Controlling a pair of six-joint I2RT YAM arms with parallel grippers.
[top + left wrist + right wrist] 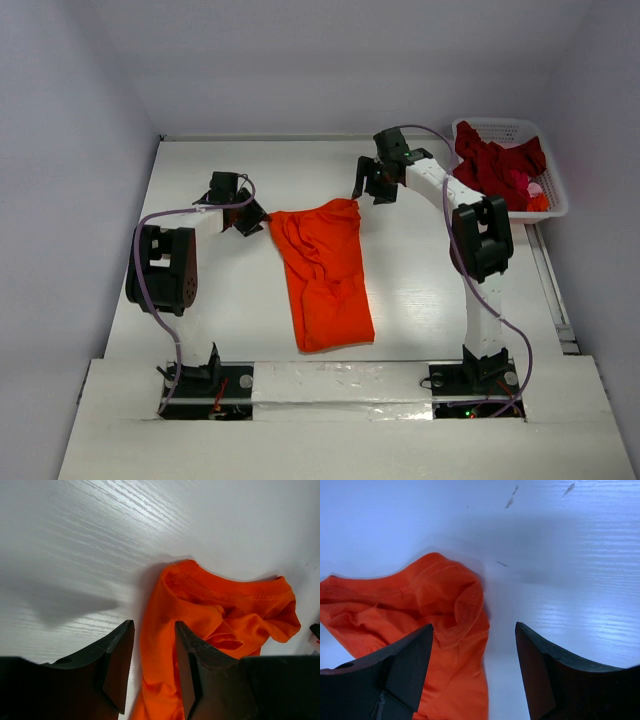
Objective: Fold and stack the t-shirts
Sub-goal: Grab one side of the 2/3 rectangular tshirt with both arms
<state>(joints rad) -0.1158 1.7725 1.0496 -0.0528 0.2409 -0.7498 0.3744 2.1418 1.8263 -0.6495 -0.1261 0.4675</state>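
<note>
A bright orange t-shirt (325, 275) lies crumpled and partly folded lengthwise in the middle of the white table. My left gripper (250, 218) is at the shirt's far left corner. In the left wrist view the gripper (154, 622) is open, with the shirt's edge (220, 615) lying between and beyond the fingers. My right gripper (368, 188) is at the far right corner. In the right wrist view it (474, 625) is wide open over the shirt's bunched corner (445, 605). Dark red t-shirts (495, 160) are piled in the basket.
A white lattice basket (556, 200) stands at the back right of the table, with a small pink and orange item (530, 190) beside the red cloth. White walls close in the left, back and right. A raised white strip runs along the near edge.
</note>
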